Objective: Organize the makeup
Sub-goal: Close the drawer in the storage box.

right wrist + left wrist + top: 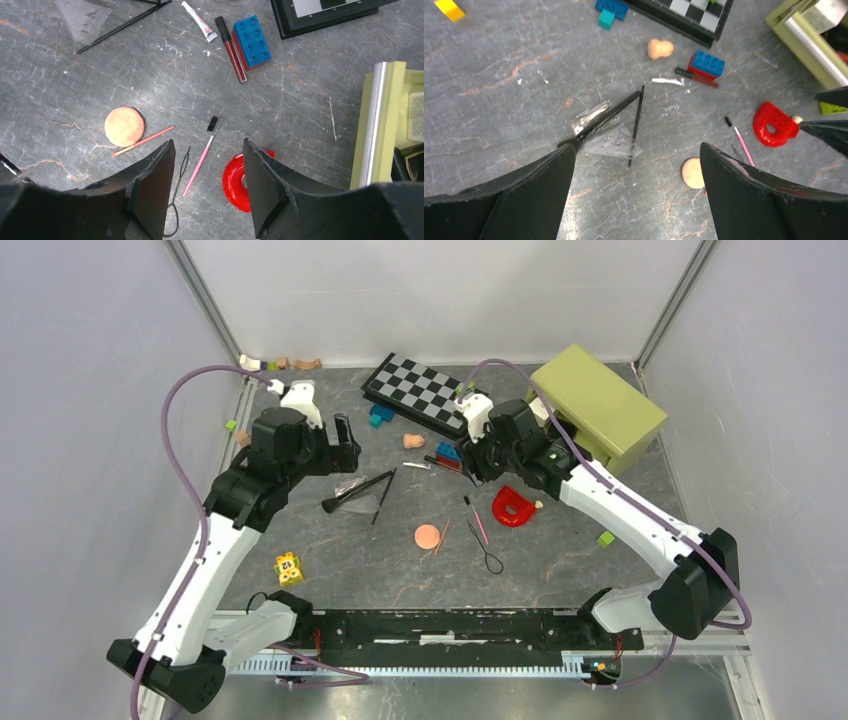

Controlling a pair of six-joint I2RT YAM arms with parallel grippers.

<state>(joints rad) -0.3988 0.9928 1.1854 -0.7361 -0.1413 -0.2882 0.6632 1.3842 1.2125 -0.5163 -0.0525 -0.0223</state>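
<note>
My left end effector hangs wide open and empty above two black brushes. They lie in a V over a clear wrapper, left of centre on the counter. My right end effector is open too, with nothing between its fingers, over a pink spoolie just left of the red horseshoe piece. The round peach puff sits further left, just beside a thin peach pencil. Farther away, a white tube and a dark red gloss lie by a blue brick.
</note>
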